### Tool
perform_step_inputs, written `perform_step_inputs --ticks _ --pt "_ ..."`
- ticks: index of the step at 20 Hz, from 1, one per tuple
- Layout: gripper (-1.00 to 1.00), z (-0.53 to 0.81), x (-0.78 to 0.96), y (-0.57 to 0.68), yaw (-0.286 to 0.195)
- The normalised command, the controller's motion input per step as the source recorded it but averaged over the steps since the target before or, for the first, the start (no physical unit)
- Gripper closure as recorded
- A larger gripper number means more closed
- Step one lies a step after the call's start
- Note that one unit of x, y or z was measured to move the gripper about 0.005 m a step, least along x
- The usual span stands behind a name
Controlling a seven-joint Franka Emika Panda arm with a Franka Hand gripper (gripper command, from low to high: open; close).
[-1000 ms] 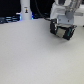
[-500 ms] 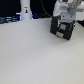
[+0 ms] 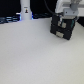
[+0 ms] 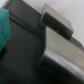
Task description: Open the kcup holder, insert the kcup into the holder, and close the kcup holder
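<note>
Exterior view shows you the kcup holder (image 3: 63, 27), a black box far back on the white table (image 3: 35, 57), toward the exterior view's right. Your arm (image 3: 66, 7) hangs right above it. You cannot tell if the gripper is wide or narrow. In the wrist view, the holder's pale handle (image 4: 57, 22) is very close and blurry, with something green (image 4: 4, 27) beside it.

White casing on the arm (image 3: 64, 7), smooth and rounded, glossy under the room light. Below it the kcup holder (image 3: 62, 27) is dark, nearly black, blocky, with squared edges and pale patches on its face. Up close, a finger (image 4: 56, 21) is a flat grey slab, dull metal sheen, soft with blur.
</note>
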Motion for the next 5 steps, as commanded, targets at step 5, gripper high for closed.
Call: perform_step_inputs --ticks 5 --pt "-1.00 0.09 0.05 0.00 -0.005"
